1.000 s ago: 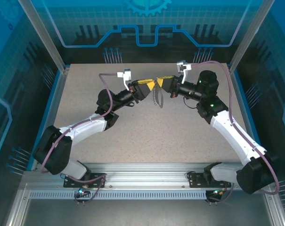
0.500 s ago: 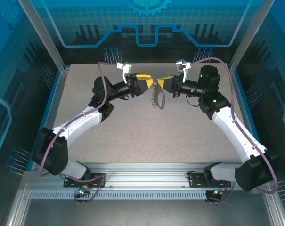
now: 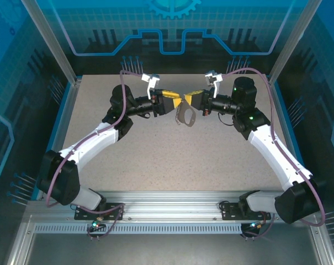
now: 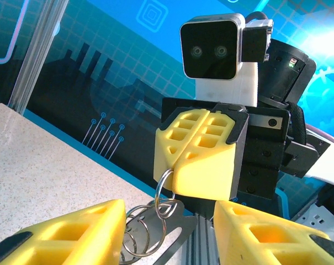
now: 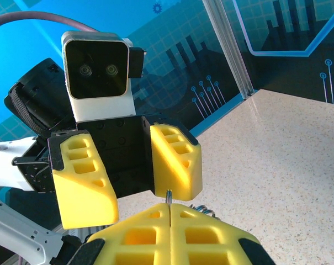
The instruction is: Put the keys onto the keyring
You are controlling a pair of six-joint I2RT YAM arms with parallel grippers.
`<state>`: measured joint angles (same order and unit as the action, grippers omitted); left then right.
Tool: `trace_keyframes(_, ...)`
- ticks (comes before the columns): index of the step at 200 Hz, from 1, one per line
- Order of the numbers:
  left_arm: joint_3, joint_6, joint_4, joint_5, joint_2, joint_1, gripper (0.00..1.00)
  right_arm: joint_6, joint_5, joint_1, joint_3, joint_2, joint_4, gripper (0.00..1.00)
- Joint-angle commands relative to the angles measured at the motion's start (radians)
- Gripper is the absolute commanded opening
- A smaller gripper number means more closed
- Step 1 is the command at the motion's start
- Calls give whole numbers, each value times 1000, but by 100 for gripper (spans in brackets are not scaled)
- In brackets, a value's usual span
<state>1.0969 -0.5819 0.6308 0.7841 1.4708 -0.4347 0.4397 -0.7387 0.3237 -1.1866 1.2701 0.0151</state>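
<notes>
My right gripper is shut on the top silver ring of the keyring and holds it in the air above the back middle of the table. Linked rings and a grey oval loop hang below it. In the right wrist view the ring's thin edge sticks out of the shut right gripper. My left gripper faces it tip to tip and is open, its yellow fingers either side of the hanging rings. The small key is out of view.
The speckled tabletop lies below both grippers. Blue panel walls and metal frame posts enclose the back and sides. A blue strip marks each side edge of the table.
The left arm has turned its open gripper in place near the right gripper's tips. The hanging loop has turned from edge-on to face-on.
</notes>
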Motion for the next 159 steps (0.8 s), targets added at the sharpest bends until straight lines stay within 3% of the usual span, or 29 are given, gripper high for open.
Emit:
trace_keyframes(1,21,-32,61,27,8,7,47,-2,-22,-14,-16,-1,18,0)
trace_keyframes(106,43,-100,147,33,66,4,43,26,-30,-13,5,0,60,0)
trace_keyframes(159,51,-116,169,37,80,0,36,28,-31,-11,9,6,66,0)
